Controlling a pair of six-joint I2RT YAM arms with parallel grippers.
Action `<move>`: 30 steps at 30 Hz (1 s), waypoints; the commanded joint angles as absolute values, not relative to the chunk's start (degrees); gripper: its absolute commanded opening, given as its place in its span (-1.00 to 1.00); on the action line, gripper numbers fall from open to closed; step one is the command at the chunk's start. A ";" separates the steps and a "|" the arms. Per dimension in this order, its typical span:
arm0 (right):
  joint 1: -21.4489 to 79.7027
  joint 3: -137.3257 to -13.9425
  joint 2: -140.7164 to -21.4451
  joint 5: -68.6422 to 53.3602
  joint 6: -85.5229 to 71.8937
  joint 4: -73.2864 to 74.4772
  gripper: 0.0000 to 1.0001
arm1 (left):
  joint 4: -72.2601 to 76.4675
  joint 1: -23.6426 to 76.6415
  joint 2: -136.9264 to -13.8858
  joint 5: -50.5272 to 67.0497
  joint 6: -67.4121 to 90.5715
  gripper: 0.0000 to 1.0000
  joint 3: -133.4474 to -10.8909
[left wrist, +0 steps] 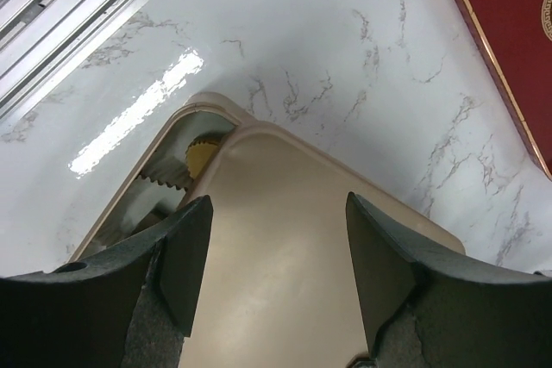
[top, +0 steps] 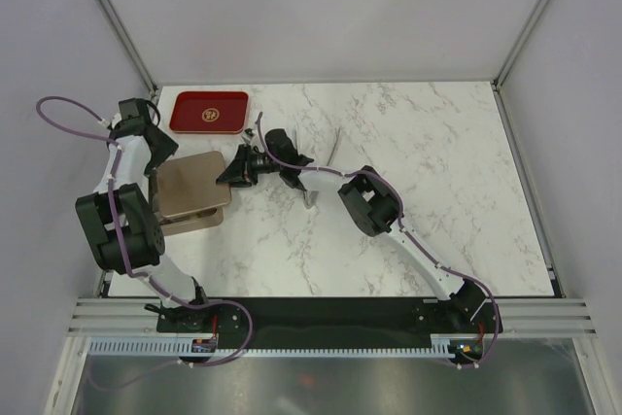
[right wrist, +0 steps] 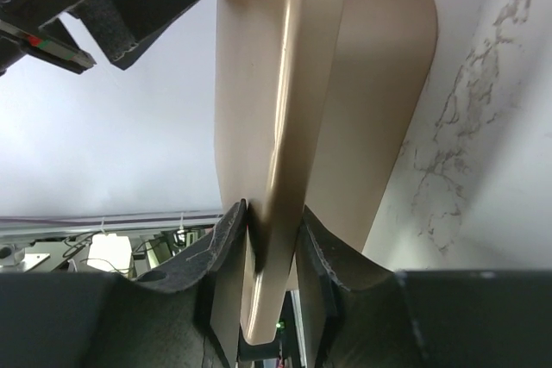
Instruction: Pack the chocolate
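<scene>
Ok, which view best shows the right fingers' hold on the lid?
Right wrist: close up, the right fingers pinch the lid by its edge. Top external shows the lid over the box, pinch tiny. Left wrist: only its top between open left fingers.

On the left part of the table (top: 408,162), the box lid (top: 190,185) lies askew on top of the box (top: 199,218), leaving the box's near edge and one corner uncovered, and in that bare corner a piece of chocolate (left wrist: 203,153) sits inside the box, partly under the lid's rim. The tray (top: 209,111) lies behind the box toward the far edge, apart from it. The right gripper (right wrist: 272,213) reaches in from the right with the lid's right rim pinched between its fingers, while the left gripper (left wrist: 278,206) is over the lid's left side with its fingers spread apart above the lid's top.
</scene>
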State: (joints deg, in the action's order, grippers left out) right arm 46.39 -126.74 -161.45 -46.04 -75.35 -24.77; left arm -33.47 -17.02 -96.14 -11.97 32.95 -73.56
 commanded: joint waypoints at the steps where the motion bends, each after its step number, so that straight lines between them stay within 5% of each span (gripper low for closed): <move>1: 47.20 -126.65 -157.32 -44.74 -74.97 -26.80 -0.36 | -33.66 -17.49 -92.38 -15.38 30.67 0.43 -76.90; 9: 48.25 -128.06 -158.11 -44.73 -76.02 -26.46 -0.46 | -33.66 -17.49 -92.90 -13.80 30.85 0.43 -77.70; 16: 49.31 -127.18 -158.73 -44.21 -76.03 -26.28 -0.27 | -33.57 -17.49 -94.13 -13.18 31.55 0.43 -75.94; 30: 48.25 -122.61 -152.94 -40.61 -68.91 -18.90 -0.19 | -33.40 -17.32 -97.91 -9.32 31.38 0.41 -72.60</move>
State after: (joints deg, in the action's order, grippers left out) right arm 48.36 -124.51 -157.84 -42.59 -72.05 -20.84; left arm -34.13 -17.04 -97.60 -10.09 32.45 -72.97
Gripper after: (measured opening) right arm 0.404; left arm 0.709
